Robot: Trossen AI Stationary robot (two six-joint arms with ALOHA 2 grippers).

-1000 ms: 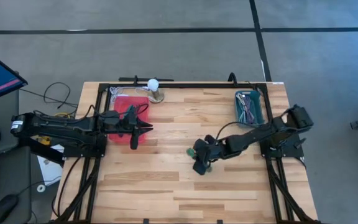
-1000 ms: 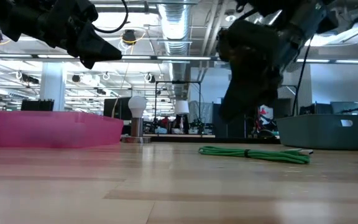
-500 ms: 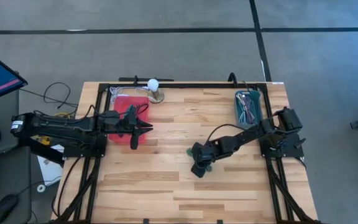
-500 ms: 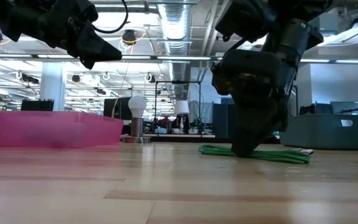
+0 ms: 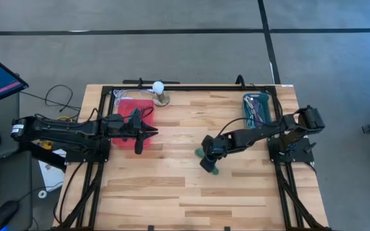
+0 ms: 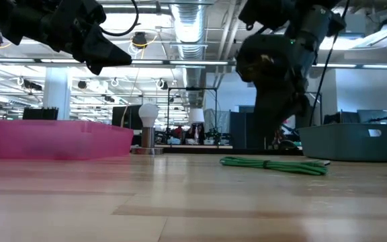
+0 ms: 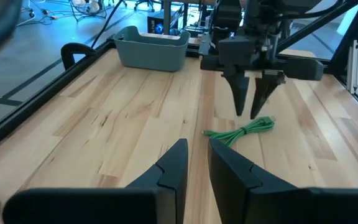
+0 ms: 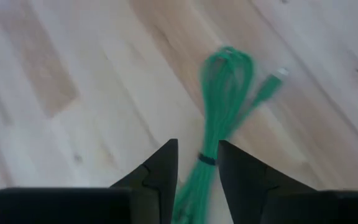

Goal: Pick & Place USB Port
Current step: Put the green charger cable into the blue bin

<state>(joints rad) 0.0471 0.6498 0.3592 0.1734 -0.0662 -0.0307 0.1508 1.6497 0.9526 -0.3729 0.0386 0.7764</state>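
Right gripper point(image 7: 252, 113) hovers open over the green cable point(image 7: 240, 130); I'd drop straight down, pinching at the tie.

light: even, bright | ceiling lamps glare | right wrist view blurred

Item: coiled green USB cable point(image 7: 241, 130), bundled into a long narrow hank
Binding: a dark tie around its middle (clearest in the right wrist view)
Plug: one loose end with a pale connector sticks out beside the loops
Pose: lying flat on the light wooden slatted surface point(image 5: 172, 186), not lifted
Place: near the middle of the surface, somewhat toward the right arm's side
Contact: nothing grips it (it rests free)
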